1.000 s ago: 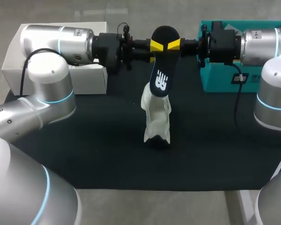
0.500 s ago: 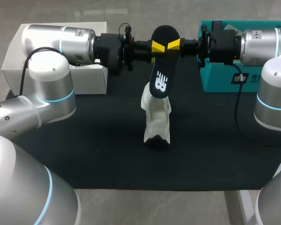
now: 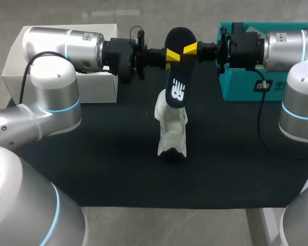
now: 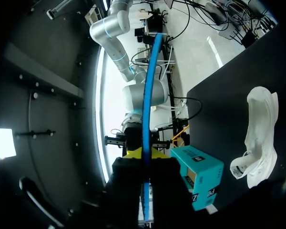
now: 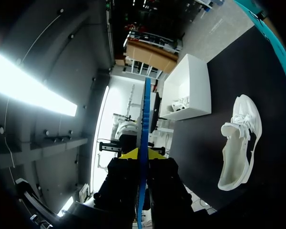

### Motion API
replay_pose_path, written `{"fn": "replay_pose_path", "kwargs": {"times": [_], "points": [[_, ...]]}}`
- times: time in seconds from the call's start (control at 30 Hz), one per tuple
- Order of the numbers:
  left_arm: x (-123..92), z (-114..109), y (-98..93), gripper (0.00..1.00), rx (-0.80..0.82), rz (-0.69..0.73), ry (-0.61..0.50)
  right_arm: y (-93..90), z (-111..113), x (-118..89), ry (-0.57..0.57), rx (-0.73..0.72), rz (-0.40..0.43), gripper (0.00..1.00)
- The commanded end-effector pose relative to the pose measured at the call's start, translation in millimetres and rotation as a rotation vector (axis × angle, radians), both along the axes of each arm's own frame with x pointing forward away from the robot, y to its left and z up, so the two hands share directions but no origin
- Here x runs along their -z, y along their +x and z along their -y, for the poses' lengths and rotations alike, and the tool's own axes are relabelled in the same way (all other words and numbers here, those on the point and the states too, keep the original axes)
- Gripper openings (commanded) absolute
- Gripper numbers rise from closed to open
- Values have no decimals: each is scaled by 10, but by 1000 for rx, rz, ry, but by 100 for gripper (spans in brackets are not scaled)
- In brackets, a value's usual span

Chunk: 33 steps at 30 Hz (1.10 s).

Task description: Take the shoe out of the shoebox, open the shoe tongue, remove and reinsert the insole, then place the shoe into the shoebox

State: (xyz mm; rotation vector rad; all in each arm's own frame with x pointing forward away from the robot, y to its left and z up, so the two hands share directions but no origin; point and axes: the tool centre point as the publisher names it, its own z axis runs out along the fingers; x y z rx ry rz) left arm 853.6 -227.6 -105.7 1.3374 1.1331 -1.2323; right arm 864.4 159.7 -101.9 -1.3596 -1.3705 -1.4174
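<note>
Two grippers face each other, held level: left gripper (image 3: 171, 53) and right gripper (image 3: 190, 49) each apparently clamp the upright insole (image 3: 177, 82) above the shoe (image 3: 172, 128).

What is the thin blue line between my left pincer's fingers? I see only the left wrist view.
Observer: It is the insole, edge-on to you. The head view shows its dark face, with a white mark.
Operator: Who holds it?
Observer: Both. The left pincer and the right pincer grip its upper part from opposite sides, above the white shoe.
Operator: Is the teal box the only box?
Observer: No. A white box stands at the far left side, and the right wrist view shows it open.
</note>
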Motion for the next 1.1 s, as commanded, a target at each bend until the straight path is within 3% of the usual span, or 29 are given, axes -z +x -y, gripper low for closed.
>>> {"fn": "replay_pose_path", "kwargs": {"times": [0.03, 0.43, 0.7, 1.1], "points": [[4, 13, -38, 0, -3, -6, 7, 3, -12, 25, 4, 16, -4, 100], [11, -122, -69, 0, -32, -26, 38, 7, 170, 108, -50, 65, -33, 100], [32, -157, -74, 0, -40, -32, 46, -103, 390, 191, -299, 15, -53, 100], [51, -182, -180, 0, -76, -51, 49, -114, 433, 204, -306, 29, -63, 100]]}}
